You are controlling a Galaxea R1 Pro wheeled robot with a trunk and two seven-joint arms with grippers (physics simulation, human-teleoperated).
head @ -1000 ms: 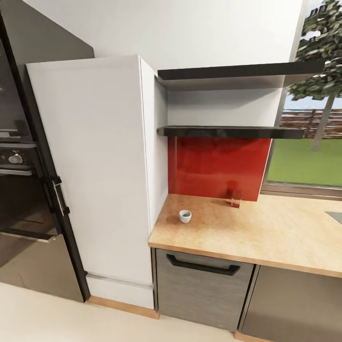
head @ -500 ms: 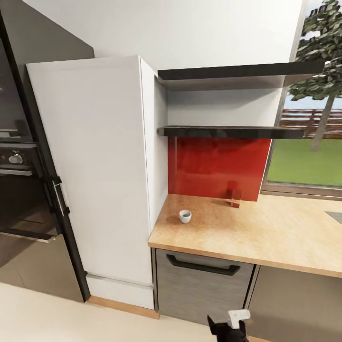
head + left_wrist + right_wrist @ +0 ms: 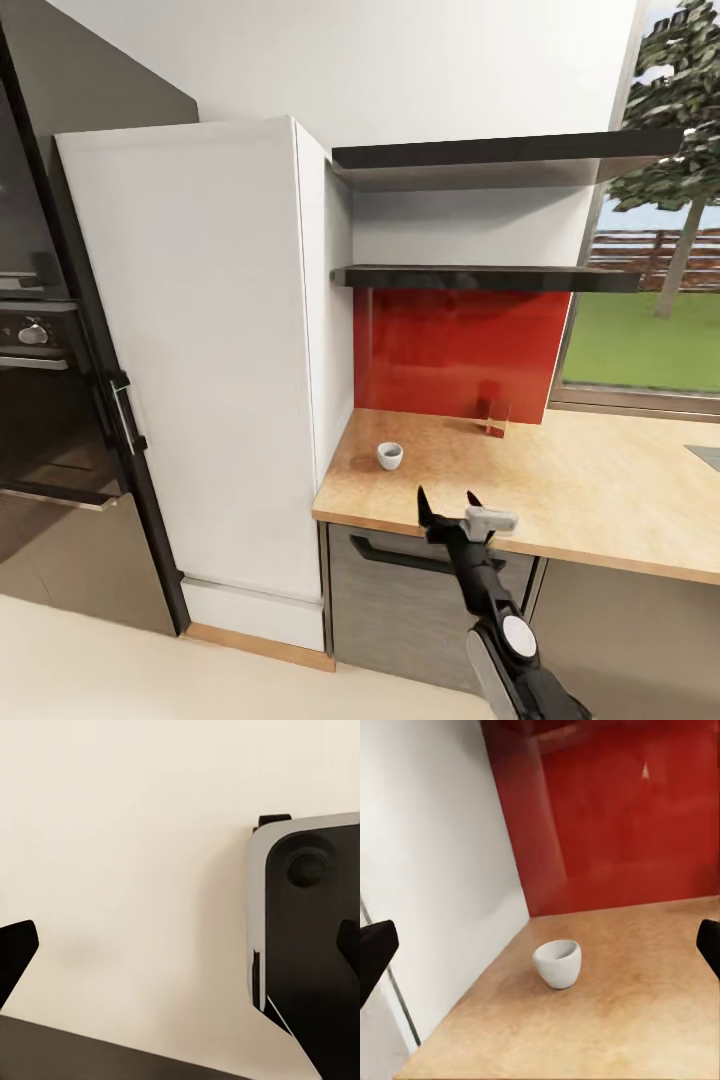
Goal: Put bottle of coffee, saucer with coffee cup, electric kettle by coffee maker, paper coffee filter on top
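Coffee cup: the coffee cup stands upright on the kitchen countertop, near its end by the tall white cabinet, apart from the cabinet's side and well forward of the red backsplash; nothing touches it

Right gripper: the right gripper is raised at the countertop's front edge, on the side of the cup away from the cabinet and nearer the robot; its two dark fingers are spread wide with nothing between them; in the right wrist view the fingertips sit at the far edges of the picture with the cup centred in the gap, well ahead of them

Left gripper: in the left wrist view the left gripper hangs over pale flooring with a part of the robot's grey and black body beside it; its fingertips stand far apart and grasp nothing

Kitchen shelf: the kitchen shelf juts from the wall above the backsplash, starting at the cabinet's side; its top surface cannot be seen from the head view

Upper shelf: a matching higher shelf hangs above it

Glass: a small clear glass stands on the countertop against the foot of the backsplash, further from the cabinet than the cup

Oven: a dark built-in oven sits on the cabinet's other side
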